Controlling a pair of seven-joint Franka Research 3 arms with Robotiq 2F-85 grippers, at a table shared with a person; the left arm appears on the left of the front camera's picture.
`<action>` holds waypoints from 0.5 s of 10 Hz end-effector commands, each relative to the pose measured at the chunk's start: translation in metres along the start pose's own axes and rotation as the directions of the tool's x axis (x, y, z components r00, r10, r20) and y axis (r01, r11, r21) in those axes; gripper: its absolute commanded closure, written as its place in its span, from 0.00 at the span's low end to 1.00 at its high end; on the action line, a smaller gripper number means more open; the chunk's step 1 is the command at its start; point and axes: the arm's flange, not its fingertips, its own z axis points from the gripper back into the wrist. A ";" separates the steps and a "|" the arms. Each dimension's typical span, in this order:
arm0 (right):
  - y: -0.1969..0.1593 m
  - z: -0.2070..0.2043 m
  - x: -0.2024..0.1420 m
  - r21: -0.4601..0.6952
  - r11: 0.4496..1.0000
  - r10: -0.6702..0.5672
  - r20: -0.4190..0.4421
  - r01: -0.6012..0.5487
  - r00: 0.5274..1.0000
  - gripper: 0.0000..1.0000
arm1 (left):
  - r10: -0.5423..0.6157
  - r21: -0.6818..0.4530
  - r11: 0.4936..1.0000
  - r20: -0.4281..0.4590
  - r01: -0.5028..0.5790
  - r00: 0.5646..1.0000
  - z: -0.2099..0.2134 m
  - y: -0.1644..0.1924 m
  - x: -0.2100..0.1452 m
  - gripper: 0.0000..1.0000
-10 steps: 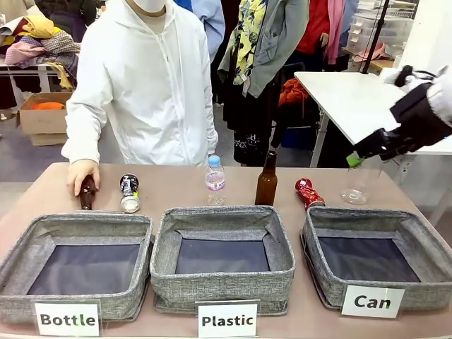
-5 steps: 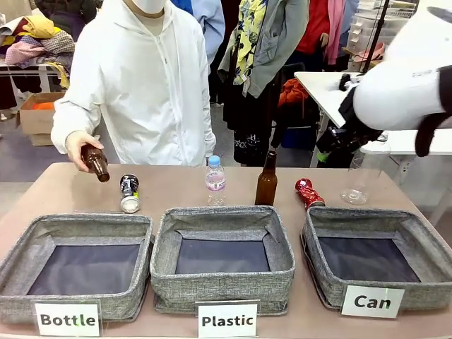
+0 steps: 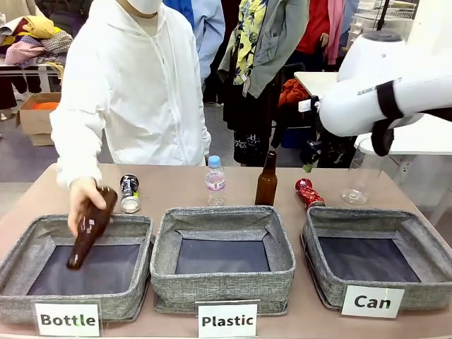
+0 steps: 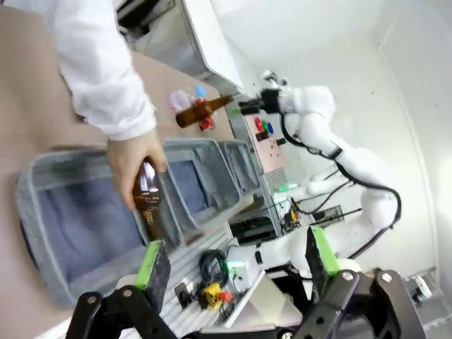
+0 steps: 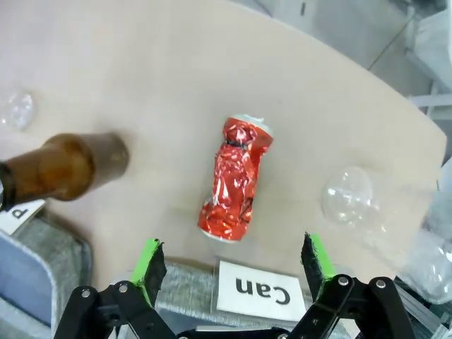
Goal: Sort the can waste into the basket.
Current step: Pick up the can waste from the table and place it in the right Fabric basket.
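A crushed red can (image 5: 234, 179) lies on the table just behind the card reading "Can" (image 5: 261, 289). My right gripper (image 5: 233, 260) hangs open above it, with nothing between its fingers. From the front, the red can (image 3: 308, 192) rests at the far rim of the grey Can basket (image 3: 353, 216), with my right arm (image 3: 367, 99) above it. A black can (image 3: 129, 193) with silver ends lies behind the Bottle bin. My left gripper (image 4: 236, 258) is open and holds nothing, well away from the table.
A person's hand (image 3: 81, 194) holds a brown bottle (image 3: 88, 229) tilted down into the Bottle bin (image 3: 78, 222). Another brown bottle (image 3: 266, 180) and a small plastic bottle (image 3: 215, 180) stand behind the Plastic bin (image 3: 222, 215). A clear bottle (image 3: 357, 180) stands at the right.
The person lifted a brown bottle off the table and brought it down into the Bottle bin. My right arm swung left and now sits over the red can.
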 end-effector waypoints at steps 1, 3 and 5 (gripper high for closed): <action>0.005 -0.017 0.023 -0.020 1.000 0.001 -0.031 -0.002 1.000 0.00 | -0.035 -0.082 0.996 -0.056 0.030 0.998 0.042 -0.031 -0.022 0.00; 0.002 -0.048 0.032 -0.033 0.999 0.006 -0.072 -0.008 0.997 0.00 | -0.077 -0.115 0.991 -0.032 0.073 0.996 0.074 -0.047 -0.042 0.00; 0.000 -0.074 0.040 -0.048 0.999 0.004 -0.115 -0.010 0.993 0.00 | -0.120 -0.148 0.983 -0.046 0.112 0.992 0.083 -0.058 -0.057 0.00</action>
